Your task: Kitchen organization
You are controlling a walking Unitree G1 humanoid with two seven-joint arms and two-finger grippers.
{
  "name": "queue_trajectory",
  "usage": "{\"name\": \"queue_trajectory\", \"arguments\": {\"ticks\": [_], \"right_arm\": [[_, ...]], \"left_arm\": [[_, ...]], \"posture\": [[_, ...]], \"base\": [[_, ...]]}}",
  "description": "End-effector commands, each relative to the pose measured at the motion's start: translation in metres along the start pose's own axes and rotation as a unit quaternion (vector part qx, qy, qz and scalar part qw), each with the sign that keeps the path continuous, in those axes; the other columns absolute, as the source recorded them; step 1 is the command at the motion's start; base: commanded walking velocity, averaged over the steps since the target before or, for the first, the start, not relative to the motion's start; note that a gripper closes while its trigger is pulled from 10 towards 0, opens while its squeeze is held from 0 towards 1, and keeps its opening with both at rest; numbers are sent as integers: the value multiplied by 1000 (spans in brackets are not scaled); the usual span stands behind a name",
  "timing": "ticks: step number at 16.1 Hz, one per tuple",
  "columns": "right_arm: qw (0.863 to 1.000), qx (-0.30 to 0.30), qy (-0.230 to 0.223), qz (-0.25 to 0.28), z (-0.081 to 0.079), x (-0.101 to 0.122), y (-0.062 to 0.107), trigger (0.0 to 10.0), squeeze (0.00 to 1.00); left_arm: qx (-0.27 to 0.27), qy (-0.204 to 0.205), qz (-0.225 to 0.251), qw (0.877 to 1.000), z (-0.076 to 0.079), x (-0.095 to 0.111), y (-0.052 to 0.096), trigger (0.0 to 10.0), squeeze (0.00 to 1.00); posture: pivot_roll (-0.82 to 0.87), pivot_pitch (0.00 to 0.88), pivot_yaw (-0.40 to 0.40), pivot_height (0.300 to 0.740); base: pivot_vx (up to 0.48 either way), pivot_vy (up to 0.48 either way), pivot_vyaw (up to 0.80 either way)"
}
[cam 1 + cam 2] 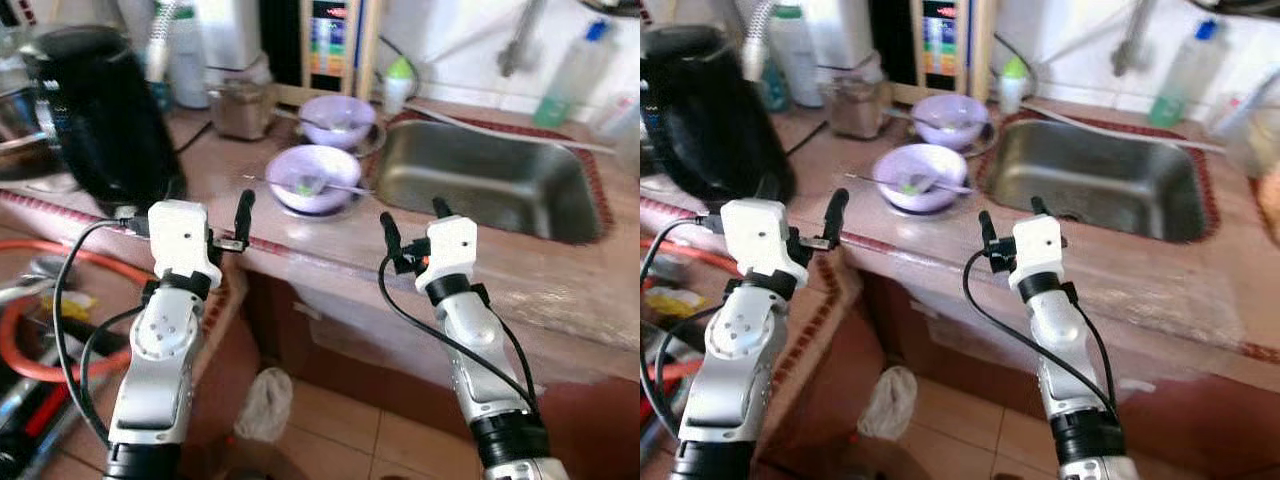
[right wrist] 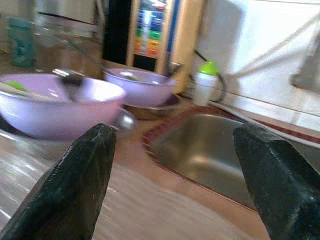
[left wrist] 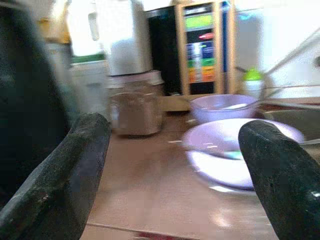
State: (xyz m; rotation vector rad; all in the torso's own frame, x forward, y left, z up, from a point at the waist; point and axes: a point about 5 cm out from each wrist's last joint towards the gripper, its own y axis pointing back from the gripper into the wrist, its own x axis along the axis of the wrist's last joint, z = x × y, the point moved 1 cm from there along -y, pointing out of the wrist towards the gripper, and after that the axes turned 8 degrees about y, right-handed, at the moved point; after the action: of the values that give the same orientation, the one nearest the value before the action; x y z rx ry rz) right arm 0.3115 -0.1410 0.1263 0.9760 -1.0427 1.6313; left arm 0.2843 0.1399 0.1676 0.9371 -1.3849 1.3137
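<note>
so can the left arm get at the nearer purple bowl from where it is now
Probably yes. The left gripper hangs open at the counter's front edge, and the nearer purple bowl sits just beyond it with bare counter between. The spoon lying across the bowl could get knocked.

Bare counter [image 1: 300,240] fronts both bowls [image 1: 312,180]; kettle [image 1: 105,115] (bulky) blocks left.
</note>
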Motion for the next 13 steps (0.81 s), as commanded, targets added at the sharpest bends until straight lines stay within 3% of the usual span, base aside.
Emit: {"name": "queue_trajectory", "arguments": {"ticks": [1, 10, 13], "right_arm": [[1000, -10, 2, -2, 5, -1, 1, 10000, 0], [1000, -10, 1, -1, 3, 0, -1, 10000, 0], [1000, -6, 3, -6, 2, -1, 5, 10000, 0]], "left_arm": [[-7, 1, -3, 1000, 2, -1, 0, 10000, 0], [-9, -15, -5, 1000, 2, -1, 0, 10000, 0], [6, -28, -6, 1000, -3, -5, 2, 10000, 0]], "posture": [[35, 0, 6, 740], [40, 0, 9, 740], [40, 0, 9, 740]], "base": [[0, -472, 0], [0, -468, 0], [0, 0, 0]]}}
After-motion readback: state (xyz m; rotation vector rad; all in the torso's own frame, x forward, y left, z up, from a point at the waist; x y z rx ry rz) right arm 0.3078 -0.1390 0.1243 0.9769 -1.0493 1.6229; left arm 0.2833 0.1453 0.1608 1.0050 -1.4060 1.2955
